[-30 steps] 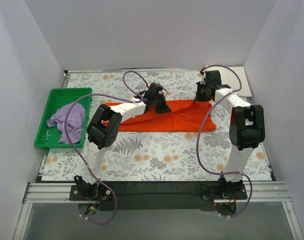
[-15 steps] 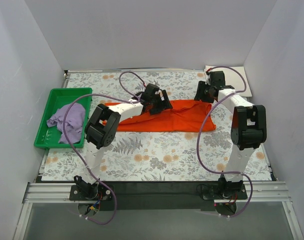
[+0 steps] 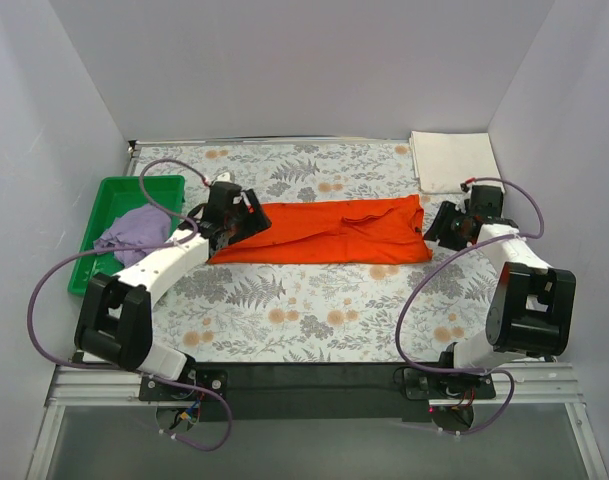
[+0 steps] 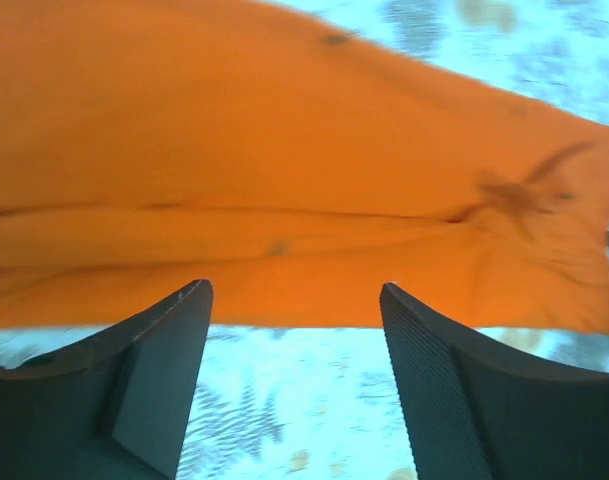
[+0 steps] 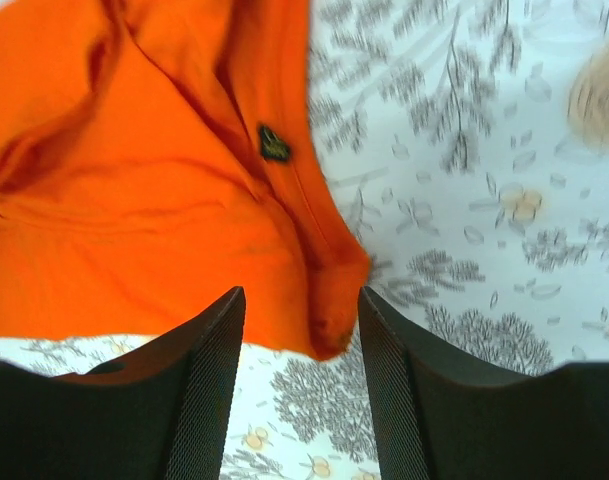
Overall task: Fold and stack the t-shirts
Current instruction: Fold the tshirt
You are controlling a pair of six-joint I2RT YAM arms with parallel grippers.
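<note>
1. Table (image 3: 314,320): its patterned cover looks smooth, so a shirt dragged rather than lifted may slide and lose its crease
2. Orange shirt (image 3: 324,232): it lies mid-table as a long band running left to right, apparently folded lengthwise. The next fold likely brings one end over the other. If the ends rise unevenly, the layers could shear and the band fall open
3. Tray (image 3: 89,270): it sits at the left edge, near the left arm, and a wide swing could knock it
4. White shirt (image 3: 452,160): it lies folded at the far right corner, apart from the orange one. A sloppy drop onto it could rumple the base of the stack
5. Lilac shirt (image 3: 134,235): it is bunched in the tray, not yet folded, and may catch the rim if pulled by one edge
6. Left gripper (image 3: 239,218): jaws parted and empty at the orange shirt's left end. A shallow bite could take only the top layer
7. Right gripper (image 3: 446,226): jaws spread, holding nothing, a right-end corner just ahead of them. Pinching only that tip could let the end twist
</note>
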